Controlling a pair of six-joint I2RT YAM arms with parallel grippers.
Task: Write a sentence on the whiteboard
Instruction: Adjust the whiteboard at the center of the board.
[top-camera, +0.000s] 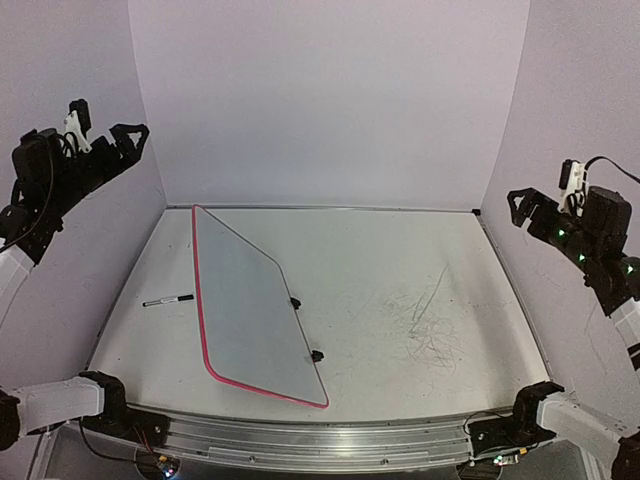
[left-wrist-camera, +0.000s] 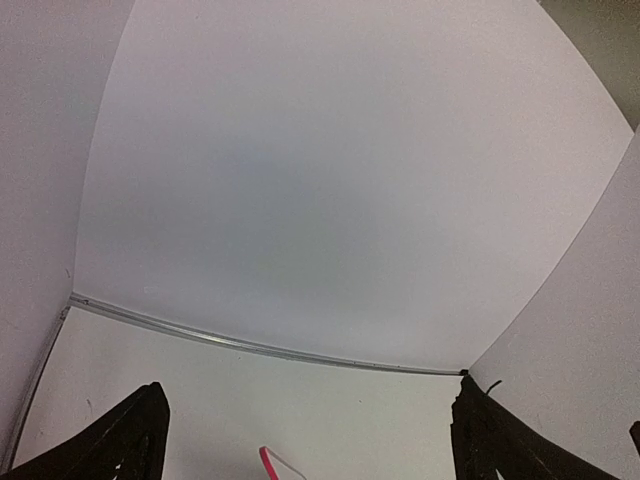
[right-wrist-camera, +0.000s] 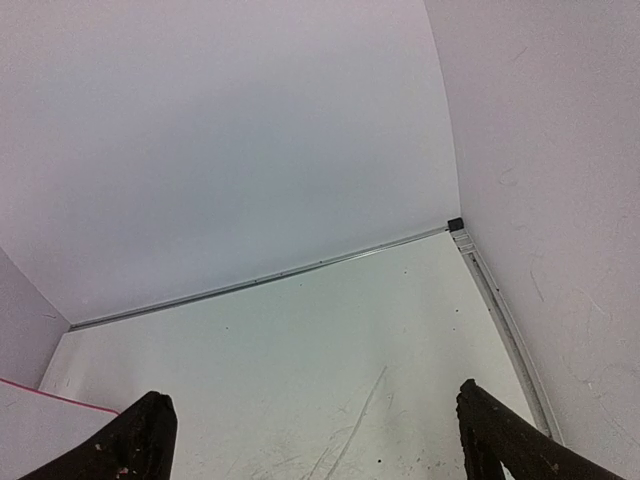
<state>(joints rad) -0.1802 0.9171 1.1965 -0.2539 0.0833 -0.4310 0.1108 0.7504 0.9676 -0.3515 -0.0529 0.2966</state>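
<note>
On the grey tabletop the large white whiteboard with pink-red border is standing upright, a thin white marker just beside it, probably for easy taking. The left gripper and the right gripper are hanging high, jaws apart, empty.

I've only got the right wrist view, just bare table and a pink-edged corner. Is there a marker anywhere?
Observer: Yes, a marker lies on the table, left of the whiteboard, not touching it.
Operator: Anything written on it?
Observer: No, its surface looks blank.
Operator: And the other side?
Observer: The left end effector is raised high on the left, open and empty.
</note>
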